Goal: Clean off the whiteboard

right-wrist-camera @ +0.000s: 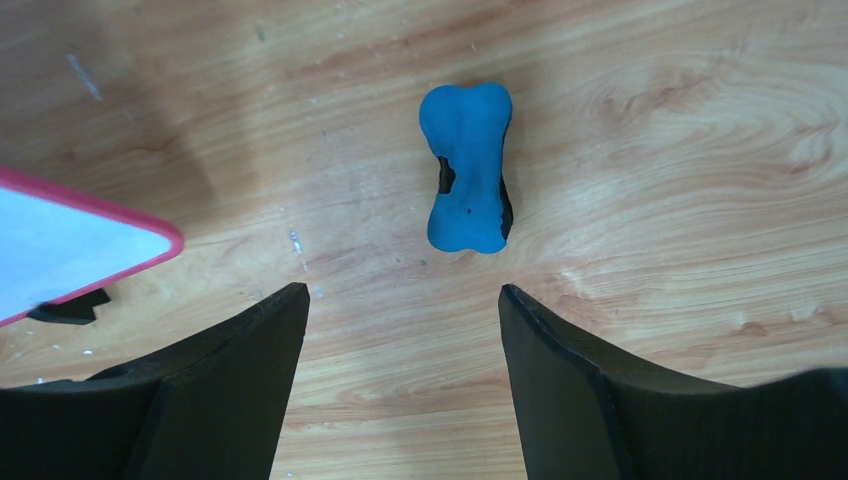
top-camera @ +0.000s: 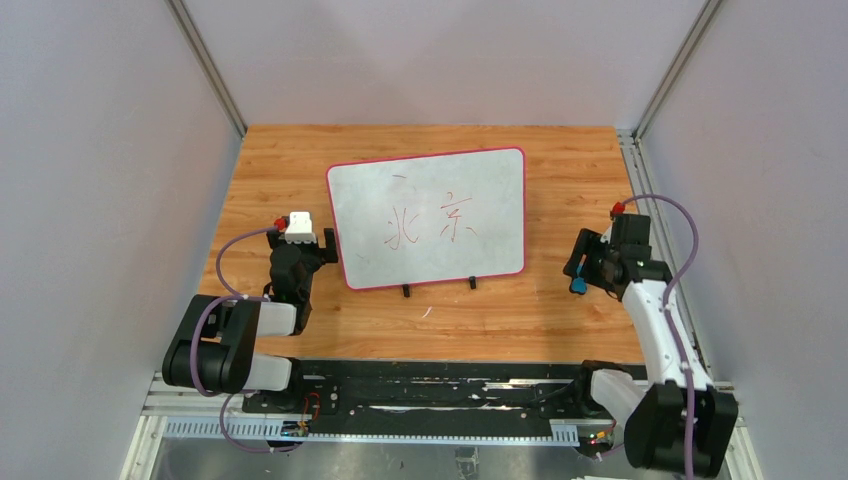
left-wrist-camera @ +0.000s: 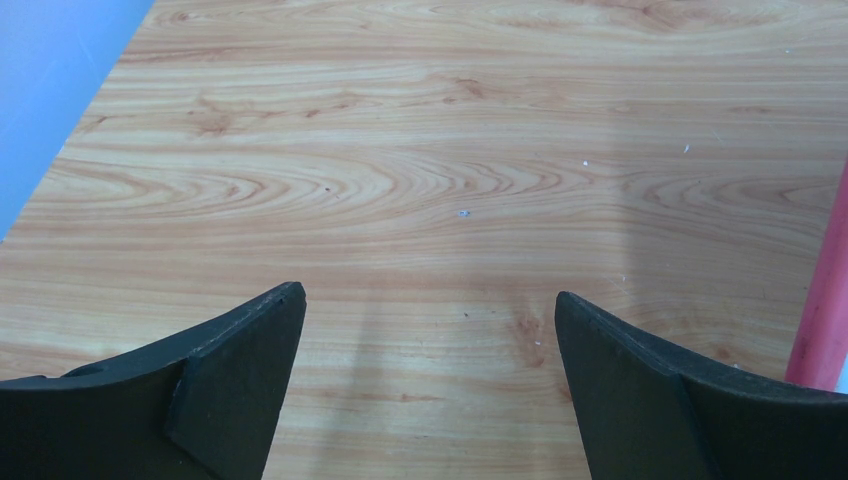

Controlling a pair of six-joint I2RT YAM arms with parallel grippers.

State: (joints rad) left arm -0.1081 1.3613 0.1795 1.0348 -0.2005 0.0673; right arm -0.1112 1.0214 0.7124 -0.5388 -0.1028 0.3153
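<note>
The whiteboard (top-camera: 430, 215) stands tilted back mid-table, grey-white with a pink-red rim, two black feet on its near edge and red handwritten marks (top-camera: 430, 225). My left gripper (top-camera: 302, 243) is open and empty just left of the board's left edge. In the left wrist view (left-wrist-camera: 430, 300) only bare wood lies between the fingers, with the board's rim (left-wrist-camera: 825, 300) at the right. My right gripper (top-camera: 585, 268) is open and empty to the right of the board. A blue bone-shaped eraser (right-wrist-camera: 468, 170) lies on the wood just ahead of its fingertips (right-wrist-camera: 402, 300); it also shows in the top view (top-camera: 578, 285).
The board's near right corner (right-wrist-camera: 60, 250) and one black foot (right-wrist-camera: 70, 308) show at the left of the right wrist view. Grey walls with metal posts close in the wooden table (top-camera: 560, 160) on three sides.
</note>
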